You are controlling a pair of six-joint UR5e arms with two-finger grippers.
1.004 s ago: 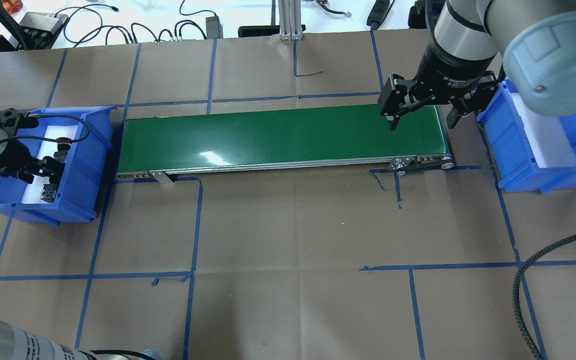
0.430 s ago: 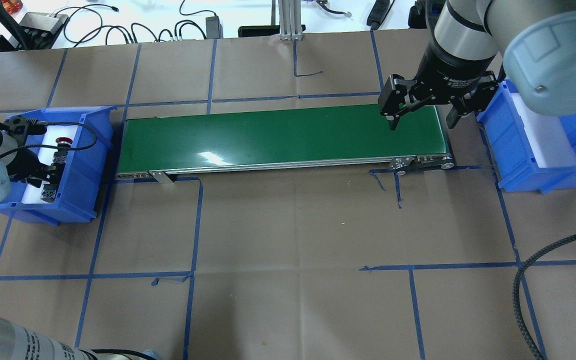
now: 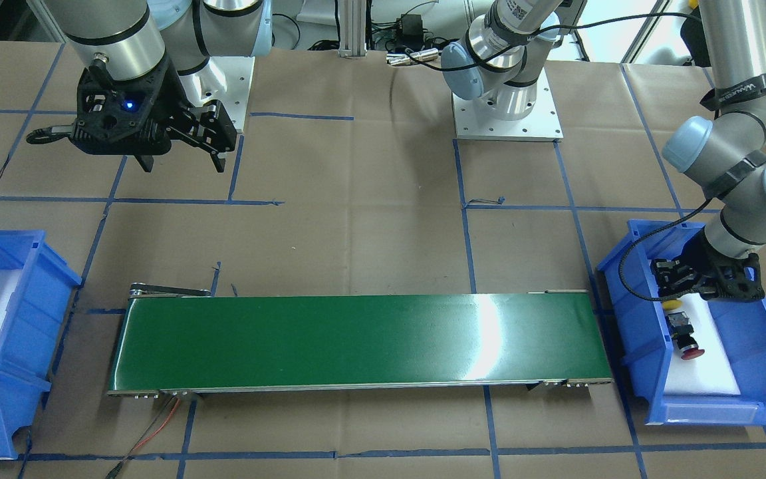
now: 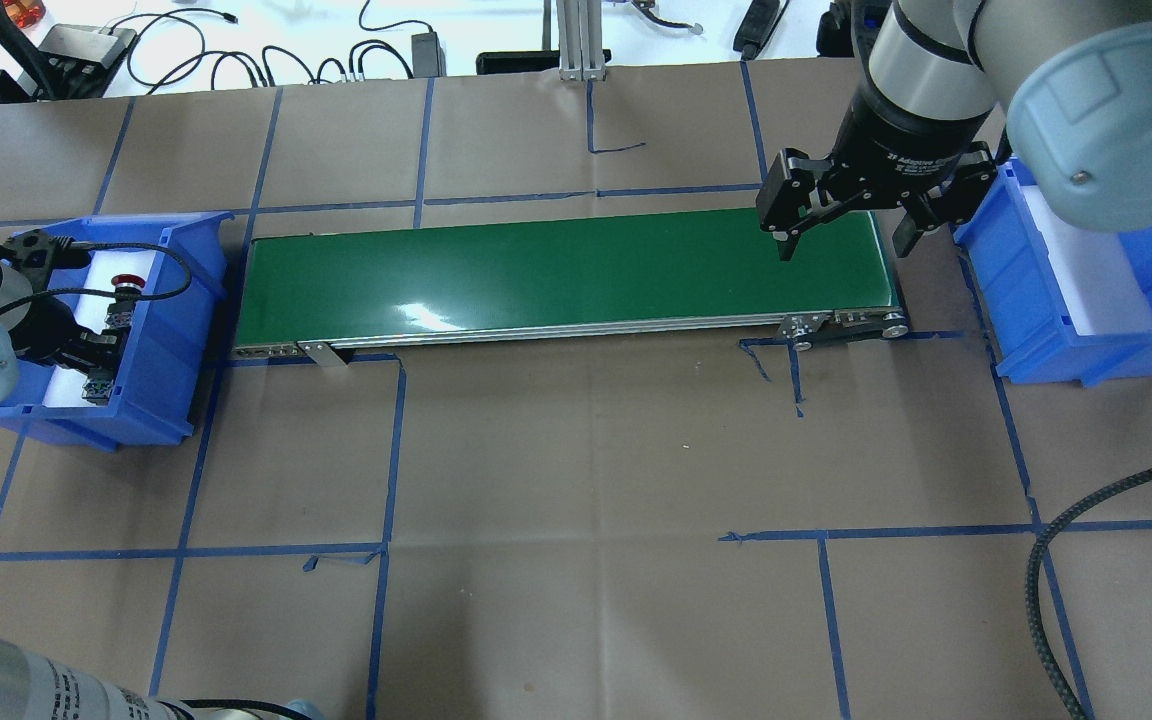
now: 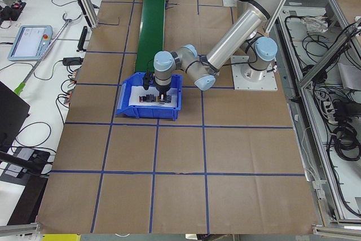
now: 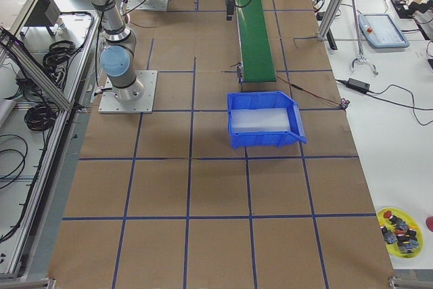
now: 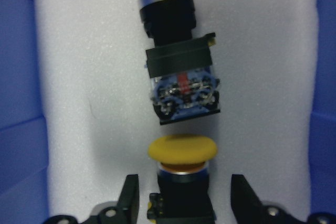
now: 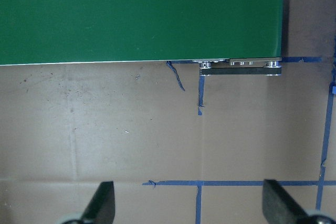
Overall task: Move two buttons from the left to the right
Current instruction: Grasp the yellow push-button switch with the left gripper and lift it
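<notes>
The yellow button (image 7: 182,150) and the red button (image 7: 181,77) lie end to end on white foam in the left blue bin (image 4: 171,330). My left gripper (image 7: 184,203) is open inside that bin, a finger on each side of the yellow button's black body, with gaps showing. In the front-facing view the left gripper (image 3: 679,286) is just behind the yellow button's cap (image 3: 672,304), and the red button (image 3: 685,339) lies in front of it, nearer the camera. My right gripper (image 4: 844,245) is open and empty above the brown paper beside the right end of the green conveyor belt (image 4: 556,270).
The right blue bin (image 4: 1036,300), lined with white foam, stands past the belt's right end. The belt (image 3: 356,339) spans between the two bins. A black braided cable (image 4: 1046,560) lies at the near right. Blue tape lines cross the brown paper.
My left wrist has moved slightly down over the left bin. The right arm has not moved.
</notes>
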